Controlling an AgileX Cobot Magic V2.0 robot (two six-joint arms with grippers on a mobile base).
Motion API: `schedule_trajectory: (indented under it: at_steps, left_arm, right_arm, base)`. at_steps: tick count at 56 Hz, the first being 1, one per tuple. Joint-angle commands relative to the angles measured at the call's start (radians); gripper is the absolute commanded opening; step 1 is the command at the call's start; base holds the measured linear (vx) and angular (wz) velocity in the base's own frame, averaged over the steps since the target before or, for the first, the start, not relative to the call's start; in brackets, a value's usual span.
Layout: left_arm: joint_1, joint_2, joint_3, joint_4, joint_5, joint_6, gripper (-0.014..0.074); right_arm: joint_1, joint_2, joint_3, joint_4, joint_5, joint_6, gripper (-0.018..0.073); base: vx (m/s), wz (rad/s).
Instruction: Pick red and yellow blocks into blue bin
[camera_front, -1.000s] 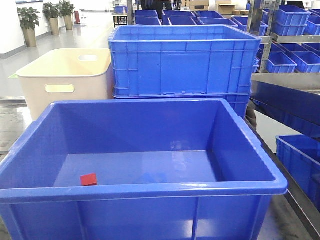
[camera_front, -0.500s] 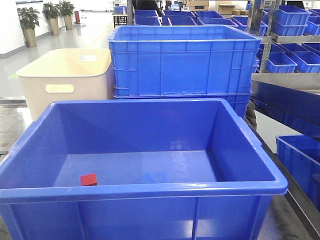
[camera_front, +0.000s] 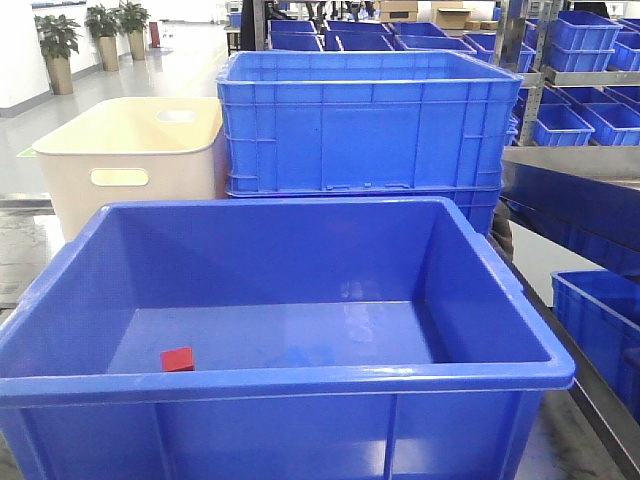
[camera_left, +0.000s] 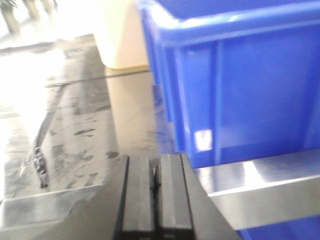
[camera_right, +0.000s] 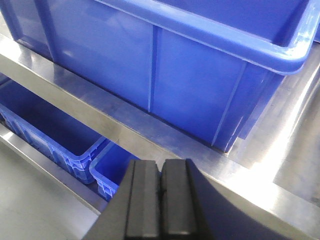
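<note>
Nothing had moved since before; red cube (camera_front: 178, 359) lay inside the blue bin (camera_front: 300, 381).
We kept left gripper (camera_left: 155, 197) and right gripper (camera_right: 161, 200) clenched empty outside it.

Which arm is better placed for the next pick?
Neither clearly. The red block is in the bin; no yellow block shows anywhere. The left end effector and right end effector both sit shut and empty outside the bin.

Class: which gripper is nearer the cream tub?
Left. The left gripper faces the cream tub past the blue bin; the right gripper sits beside the bin's wall, tub unseen.
</note>
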Motion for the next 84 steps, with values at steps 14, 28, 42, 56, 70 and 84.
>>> schedule_trajectory:
  at_steps: [14,28,42,56,70,84]
  left_arm:
    - [0.041,-0.107,0.195,-0.013,-0.302,-0.092,-0.0003]
    - [0.043,-0.115,0.203,-0.012,-0.303,-0.092,-0.0003]
    - [0.043,-0.115,0.203,0.039,-0.313,-0.153,-0.0003]
    - [0.043,-0.115,0.203,0.046,-0.314,-0.17,-0.0003]
    - [0.043,-0.115,0.203,0.046,-0.31,-0.177,-0.0003]
    - [0.043,-0.114,0.203,0.046,-0.31,-0.177,0.0]
  right_arm:
    - [-0.003,0.005,-0.029,0.013,-0.064,-0.003,-0.0011]
    - [-0.003,0.005,-0.029,0.013,-0.065,-0.003,-0.0011]
    - [-0.003,0.005,-0.029,0.013,-0.065,-0.003,-0.0011]
    - [-0.003,0.005,-0.029,0.013,-0.066,-0.003,-0.0011]
    - [-0.003,0.005,-0.029,0.013,-0.066,-0.003,-0.0011]
    - [-0.003,0.005,-0.029,0.013,-0.066,-0.003,-0.0011]
  base:
    - [0.0,0.0]
    - [0.0,0.0]
    - [0.0,0.0]
    - [0.0,0.0]
    - [0.0,0.0]
    - [0.0,0.0]
